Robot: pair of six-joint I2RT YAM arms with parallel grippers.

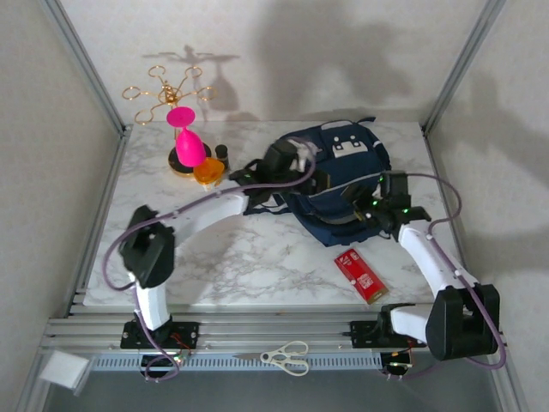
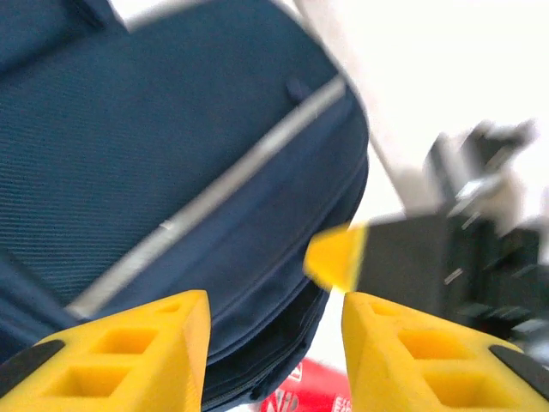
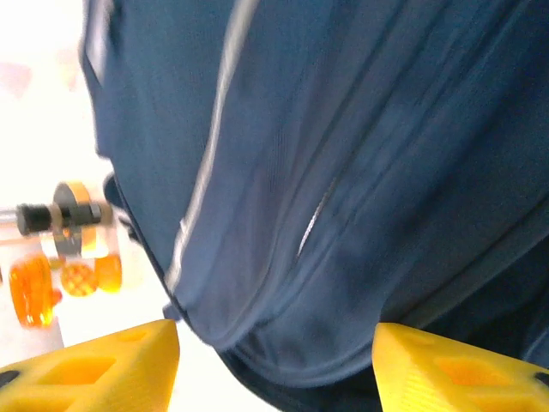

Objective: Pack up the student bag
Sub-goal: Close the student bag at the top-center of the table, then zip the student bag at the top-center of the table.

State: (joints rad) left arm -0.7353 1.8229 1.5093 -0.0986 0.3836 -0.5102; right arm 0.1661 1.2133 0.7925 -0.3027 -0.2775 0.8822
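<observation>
White walls and a metal frame stand around a table (image 1: 257,257) with a marble look. On the far right part of it lies the student bag (image 1: 343,172), big and dark blue, front side up. I think it lies that way so the arms can get at its zips from above. A grey strip (image 2: 214,189) runs across its cloth. Both arms lean in to the bag, one from each side, maybe to pull it open. The left claw (image 2: 274,309) has its yellow fingers apart with nothing between them, just above the blue cloth. The right claw (image 3: 274,330) is spread wide too, close over the bag, and grips nothing that I can see. A red box (image 1: 361,275) lies on the table just beside the bag, near the right arm. I guess it goes in the bag, and it is not in yet. It has white writing, but too small for me to read. The white patches (image 1: 347,144) on the bag show no words I can read. Far left stand a pink cup (image 1: 187,137) and a gold rack (image 1: 167,90).
</observation>
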